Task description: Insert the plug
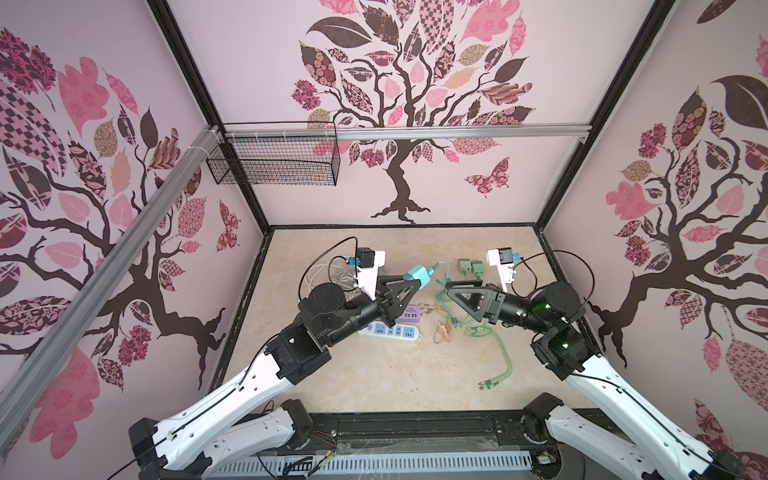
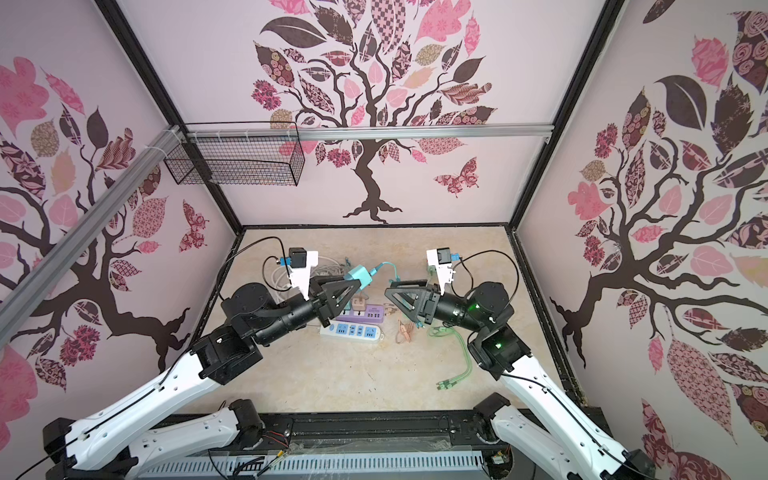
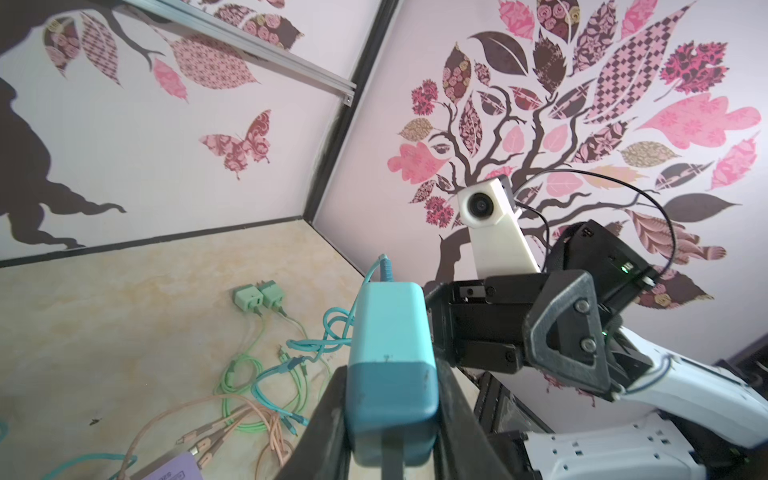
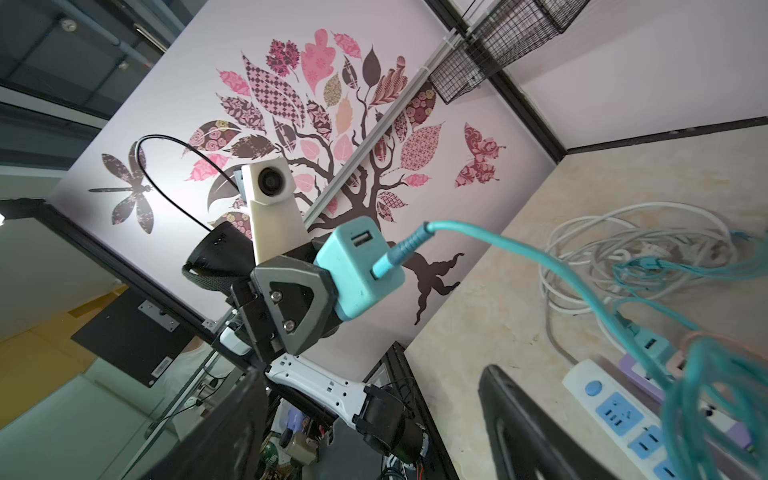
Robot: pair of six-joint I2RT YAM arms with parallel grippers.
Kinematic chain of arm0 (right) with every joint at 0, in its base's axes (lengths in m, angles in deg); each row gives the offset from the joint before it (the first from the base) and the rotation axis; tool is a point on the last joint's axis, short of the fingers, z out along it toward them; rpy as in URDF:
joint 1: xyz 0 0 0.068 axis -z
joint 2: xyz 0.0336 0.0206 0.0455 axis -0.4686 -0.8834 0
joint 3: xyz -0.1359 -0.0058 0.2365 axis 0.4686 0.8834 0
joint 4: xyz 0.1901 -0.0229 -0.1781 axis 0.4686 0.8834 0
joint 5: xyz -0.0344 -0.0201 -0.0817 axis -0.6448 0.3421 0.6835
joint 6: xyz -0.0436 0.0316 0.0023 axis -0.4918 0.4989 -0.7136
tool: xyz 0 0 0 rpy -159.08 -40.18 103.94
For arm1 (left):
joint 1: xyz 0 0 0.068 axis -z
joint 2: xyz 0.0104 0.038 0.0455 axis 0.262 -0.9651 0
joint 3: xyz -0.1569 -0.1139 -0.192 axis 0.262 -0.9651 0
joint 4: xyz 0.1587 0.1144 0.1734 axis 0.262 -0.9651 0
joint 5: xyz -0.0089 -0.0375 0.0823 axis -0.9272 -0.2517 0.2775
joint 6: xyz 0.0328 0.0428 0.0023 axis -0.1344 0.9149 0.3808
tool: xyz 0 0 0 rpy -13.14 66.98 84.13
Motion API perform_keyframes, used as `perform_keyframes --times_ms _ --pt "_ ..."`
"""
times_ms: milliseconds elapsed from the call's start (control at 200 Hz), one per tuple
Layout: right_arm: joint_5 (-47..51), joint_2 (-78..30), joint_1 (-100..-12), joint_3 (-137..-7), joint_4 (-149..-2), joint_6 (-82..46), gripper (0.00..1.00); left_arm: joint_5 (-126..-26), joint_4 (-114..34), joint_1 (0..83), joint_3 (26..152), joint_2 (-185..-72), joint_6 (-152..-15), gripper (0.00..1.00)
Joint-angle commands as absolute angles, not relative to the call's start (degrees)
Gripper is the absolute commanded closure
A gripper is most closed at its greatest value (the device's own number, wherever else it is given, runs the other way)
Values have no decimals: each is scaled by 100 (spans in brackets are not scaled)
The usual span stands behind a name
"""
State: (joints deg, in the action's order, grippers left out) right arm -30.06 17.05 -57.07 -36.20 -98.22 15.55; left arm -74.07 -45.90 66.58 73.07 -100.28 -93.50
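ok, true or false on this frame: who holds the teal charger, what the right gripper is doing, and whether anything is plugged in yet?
1. The left gripper is shut on the teal charger. True.
2. The right gripper grips the teal cable. False: its jaws stand open, gripping nothing.
3. The charger sits in the white power strip. False: it is held in the air, clear of the strip.
4. The teal cable is plugged into one of the charger's USB ports. True.
5. Two green chargers lie side by side on the table. True.
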Motion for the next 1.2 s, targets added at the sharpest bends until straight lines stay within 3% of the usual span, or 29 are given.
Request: perform_keyframes --times_ms 0,440,595,1195 --pt "-3403 1690 -5692 -3541 -11124 2076 17 -8159 -4540 6643 7480 -10022 -9511 95" --pt "-3253 1739 -5695 -3522 -10919 2069 29 -8863 -3249 6625 7458 -10630 -10228 98" --pt "-3260 1692 -5701 -3575 -10905 2011 41 -8898 -2947 6623 7438 -10781 -10374 98" --pt "-2762 1792 -5719 -3478 -11249 2073 66 -9003 -2634 6625 7410 -10991 -10561 99"
